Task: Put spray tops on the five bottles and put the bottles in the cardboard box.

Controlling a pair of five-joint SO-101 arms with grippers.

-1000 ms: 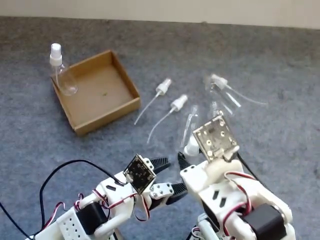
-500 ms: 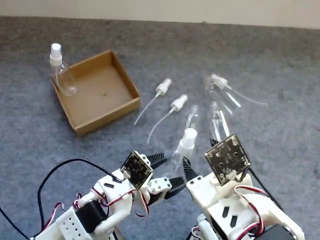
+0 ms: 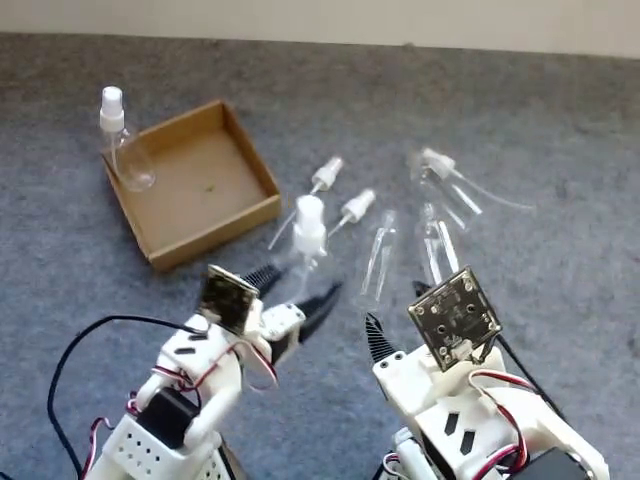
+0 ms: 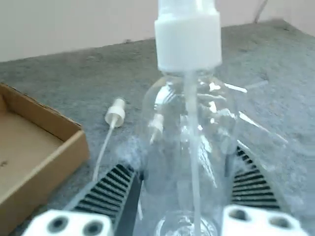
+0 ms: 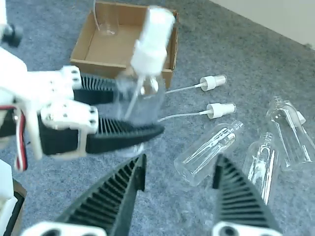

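While the left pincer [image 3: 297,285] grips a capped bottle [image 3: 308,232] low on its body, above the grey surface [image 3: 520,120] near the cardboard box [image 3: 215,236], the right pincer [image 5: 179,166] hangs half open, empty. Risk: slick clear plastic; the bottle may tip or slip on the carry.

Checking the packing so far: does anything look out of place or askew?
The capped bottle in the cardboard box leans in a corner, its spray top poking over the rim instead of lying flat. Nothing looks spilled.
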